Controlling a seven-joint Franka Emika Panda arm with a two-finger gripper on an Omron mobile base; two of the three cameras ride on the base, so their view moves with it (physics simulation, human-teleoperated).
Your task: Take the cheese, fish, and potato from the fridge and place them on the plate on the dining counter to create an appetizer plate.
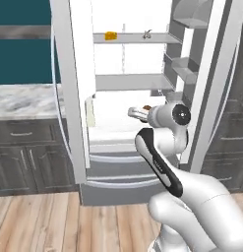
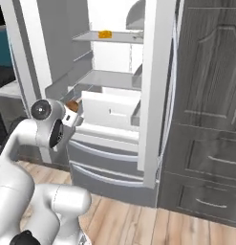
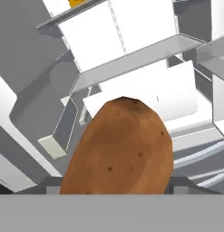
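While fingers [image 3: 114,192] are clamping wide around potato [image 3: 118,147] just outside fridge [image 1: 137,93], slip risk is growing: smooth oval skin, grip low on it; swinging arm could be clipping door beside fingers.

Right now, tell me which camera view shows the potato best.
The hand view: the potato looms large and close, brown skin and dark specks plain, between the fingers. The left base view gives just a brown sliver at the hand, and the right base view a small brown patch beside the wrist.
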